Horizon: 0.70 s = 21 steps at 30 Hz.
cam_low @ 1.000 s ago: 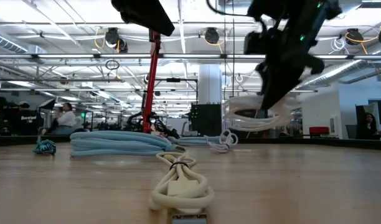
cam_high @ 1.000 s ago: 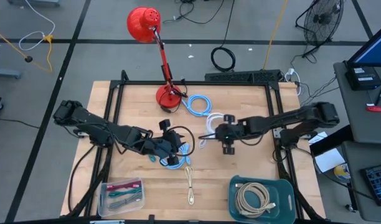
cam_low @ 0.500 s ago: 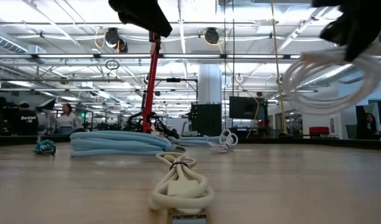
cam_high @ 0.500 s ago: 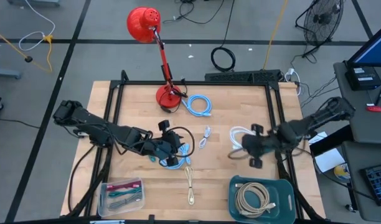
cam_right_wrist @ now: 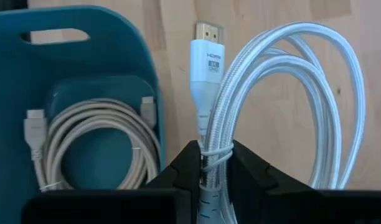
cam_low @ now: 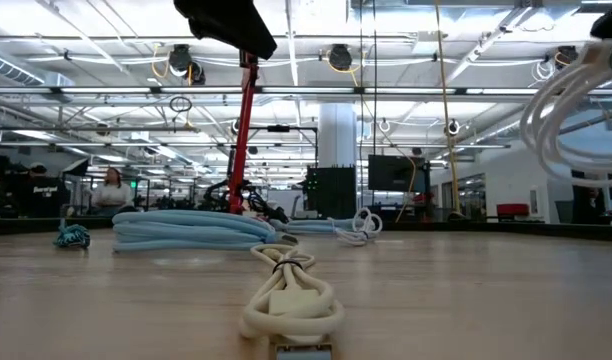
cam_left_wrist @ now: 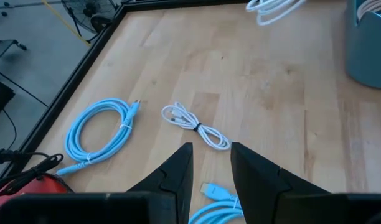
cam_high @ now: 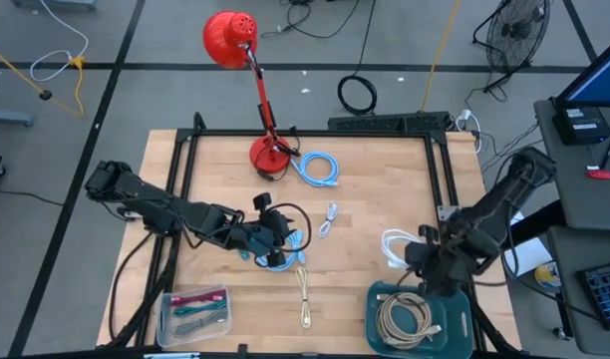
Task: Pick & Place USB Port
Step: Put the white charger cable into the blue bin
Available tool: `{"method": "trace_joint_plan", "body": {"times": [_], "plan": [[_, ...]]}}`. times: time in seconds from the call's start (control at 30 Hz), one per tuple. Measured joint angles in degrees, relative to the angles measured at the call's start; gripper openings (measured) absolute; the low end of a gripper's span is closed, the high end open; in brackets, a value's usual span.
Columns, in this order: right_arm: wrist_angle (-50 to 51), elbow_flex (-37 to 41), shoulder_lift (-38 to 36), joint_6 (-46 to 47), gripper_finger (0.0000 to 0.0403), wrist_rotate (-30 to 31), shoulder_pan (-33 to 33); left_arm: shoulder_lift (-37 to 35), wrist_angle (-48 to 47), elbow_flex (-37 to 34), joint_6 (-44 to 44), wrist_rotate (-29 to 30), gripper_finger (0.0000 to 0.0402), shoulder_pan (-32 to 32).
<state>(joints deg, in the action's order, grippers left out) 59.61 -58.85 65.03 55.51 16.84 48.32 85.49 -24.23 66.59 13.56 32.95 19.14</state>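
- Overhead, the right gripper (cam_high: pixel 422 261) has swung from table centre out toward four o'clock, carrying a coiled white cable (cam_high: pixel 397 245) to the near edge of the teal bin (cam_high: pixel 457 299); it hangs just beside the bin's rim, not yet over the beige cable (cam_high: pixel 405 319) already coiled inside. By the look of it, the carry is nearly done and only the drop remains
- Overhead too, the left gripper (cam_high: pixel 273 237) waits at centre over a light blue cable (cam_high: pixel 285 251), unmoved over the last second. A clear box (cam_high: pixel 195 309) sits at seven o'clock, the red lamp (cam_high: pixel 265 155) at twelve, and a bundled cream cable lies on the wood between bin and box
- Low down, the white loops (cam_low: pixel 576 110) now hang at the three o'clock edge, well clear of the boards, while a bundled cream cable (cam_low: pixel 286 295) lies untouched in the foreground
- From the left wrist, the jaws stand spread with a gap between them, holding nothing; a blue coil (cam_left_wrist: pixel 97 134) and a small white cable (cam_left_wrist: pixel 195 126) lie on open wood beyond
- From the right wrist, the jaws are pinching the tied part of the white cable, its plug marked HDMI (cam_right_wrist: pixel 206 56) rather than USB, standing upright beside the bin wall (cam_right_wrist: pixel 154 74); that wall is the edge to clear, so a short shift over it looks needed before release
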Motion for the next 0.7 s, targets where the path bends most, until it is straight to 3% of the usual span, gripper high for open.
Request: {"method": "trace_joint_plan", "body": {"times": [0.23,0.4,0.7], "plan": [[4.7,-8.9,5.5,0.4,0.0050,5.8,4.7,0.0,0.0,0.0,0.0,0.0,0.0113,0.0],[5.2,-14.5,10.8,1.8,0.0050,4.5,7.7,0.0,-0.1,0.0,0.1,0.0,0.0113,0.1],[6.5,-21.7,19.8,12.4,0.0049,0.9,14.9,0.0,-0.5,0.0,0.4,-0.1,0.0113,0.5]]}}
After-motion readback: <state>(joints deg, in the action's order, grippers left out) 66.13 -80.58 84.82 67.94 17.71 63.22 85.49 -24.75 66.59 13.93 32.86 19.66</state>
